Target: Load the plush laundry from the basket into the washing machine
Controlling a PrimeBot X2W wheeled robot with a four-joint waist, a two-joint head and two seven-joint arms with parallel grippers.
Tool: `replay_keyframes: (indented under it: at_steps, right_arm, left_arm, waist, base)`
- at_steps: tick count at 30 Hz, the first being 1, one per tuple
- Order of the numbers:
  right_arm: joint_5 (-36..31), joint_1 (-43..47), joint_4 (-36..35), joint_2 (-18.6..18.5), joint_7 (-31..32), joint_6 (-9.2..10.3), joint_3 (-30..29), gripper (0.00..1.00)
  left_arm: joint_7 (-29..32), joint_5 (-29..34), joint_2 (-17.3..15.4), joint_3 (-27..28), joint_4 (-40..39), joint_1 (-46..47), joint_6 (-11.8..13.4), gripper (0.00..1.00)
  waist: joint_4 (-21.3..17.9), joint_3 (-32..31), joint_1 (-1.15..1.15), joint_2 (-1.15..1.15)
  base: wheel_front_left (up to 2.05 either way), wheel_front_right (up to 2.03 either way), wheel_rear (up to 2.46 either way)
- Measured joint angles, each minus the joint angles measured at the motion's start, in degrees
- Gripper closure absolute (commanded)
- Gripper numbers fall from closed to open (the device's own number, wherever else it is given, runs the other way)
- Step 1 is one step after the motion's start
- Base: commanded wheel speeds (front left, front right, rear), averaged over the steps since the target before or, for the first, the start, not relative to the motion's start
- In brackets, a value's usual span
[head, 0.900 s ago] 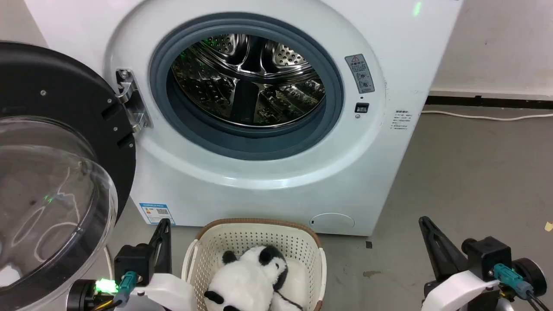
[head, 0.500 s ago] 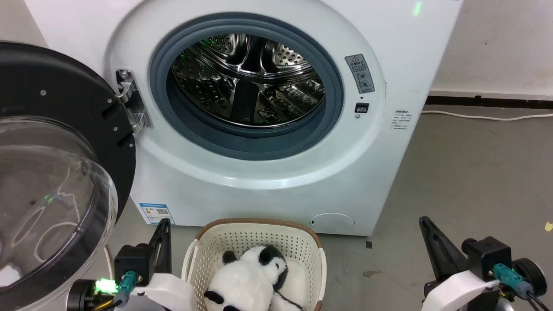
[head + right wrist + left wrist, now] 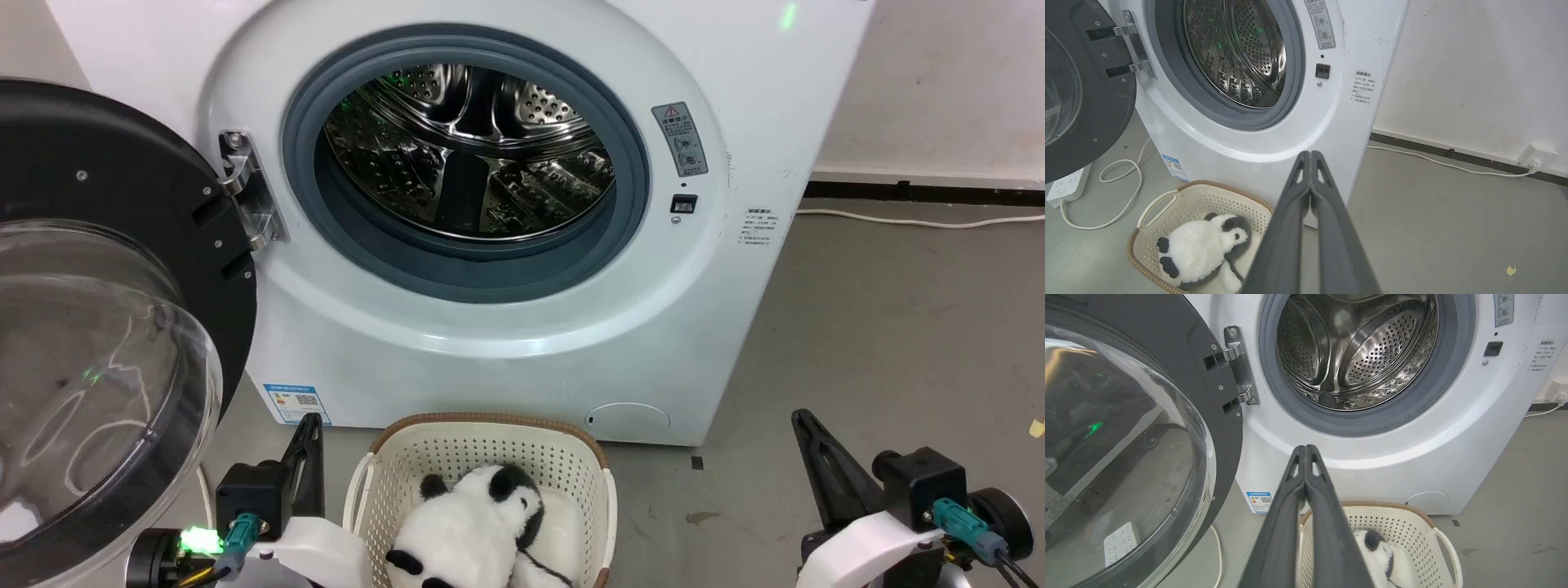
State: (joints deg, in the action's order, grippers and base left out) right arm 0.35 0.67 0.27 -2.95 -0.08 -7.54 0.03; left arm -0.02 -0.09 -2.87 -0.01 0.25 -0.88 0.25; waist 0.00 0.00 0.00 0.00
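While panda (image 3: 472, 535) lies in basket (image 3: 490, 449) | washing machine door (image 3: 98, 155) open

The washing machine (image 3: 735, 245) has a smooth, glossy white casing. Its drum (image 3: 465, 147) is shiny perforated steel, ringed by a matt grey rubber seal (image 3: 629, 204). The door (image 3: 98, 163) pairs a matt black frame with a clear glossy dome on a bright metal hinge (image 3: 249, 196). The basket (image 3: 490, 457) is cream perforated plastic with a brown woven-look rim. The panda toy (image 3: 465, 531) is fluffy plush. The floor (image 3: 898, 327) is matt grey.
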Motion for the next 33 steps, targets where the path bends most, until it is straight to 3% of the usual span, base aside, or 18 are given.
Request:
replay_keyframes:
  at_steps: [19,20,33]
  right_arm:
    - [0.0,0.0,0.0,0.0,0.0,0.00,0.0,1.00]
    - [0.0,0.0,0.0,0.0,0.0,0.00,0.0,0.00]
    - [0.7,0.0,0.0,0.0,-0.6,0.00,-0.3,0.00]
  left_arm:
    - [0.0,0.0,0.0,0.0,0.0,0.0,0.0,1.00]
    - [0.0,0.0,0.0,0.0,0.0,0.0,0.0,0.00]
    - [-0.6,0.0,0.0,-0.8,0.0,0.0,0.3,0.00]
  waist:
    - [0.0,0.0,0.00,0.00]
    - [0.0,0.0,0.00,0.00]
    - [-0.3,0.0,0.00,0.00]
  base:
    - [0.00,0.00,0.00]
    - [0.00,0.00,0.00]
    - [0.00,0.00,0.00]
